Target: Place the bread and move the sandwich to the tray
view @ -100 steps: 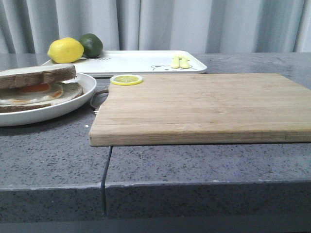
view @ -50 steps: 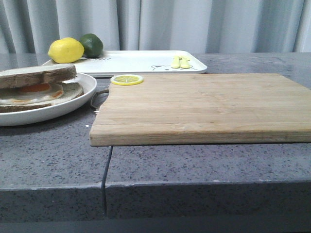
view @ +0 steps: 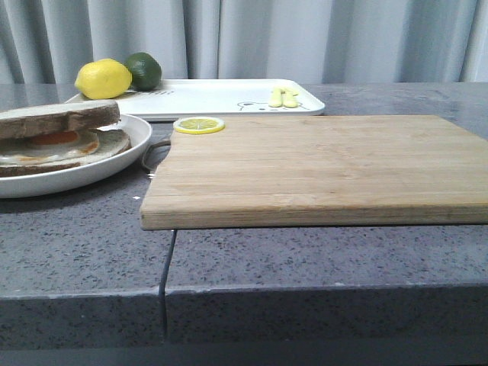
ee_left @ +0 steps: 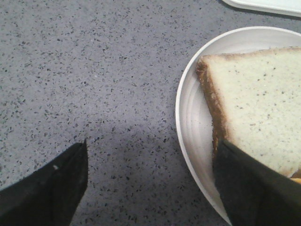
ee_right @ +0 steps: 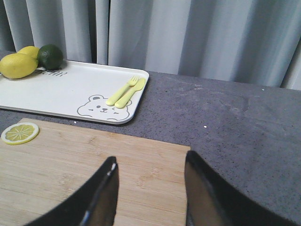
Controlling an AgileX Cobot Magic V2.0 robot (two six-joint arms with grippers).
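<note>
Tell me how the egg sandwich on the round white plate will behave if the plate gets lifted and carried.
The egg sandwich is loosely stacked, so its top slice would probably slide if the round white plate tilts. The fried egg looks slick, which adds to that. The plate itself appears rigid and smooth, likely slippery to grip.

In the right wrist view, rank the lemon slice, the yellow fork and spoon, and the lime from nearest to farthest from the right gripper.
From the right gripper, open above the wooden board:
1. Lemon slice, at the board's far corner.
2. Fork and spoon, on the tray's near corner beside the bear drawing.
3. Lime, at the tray's far end by the curtain.
</note>
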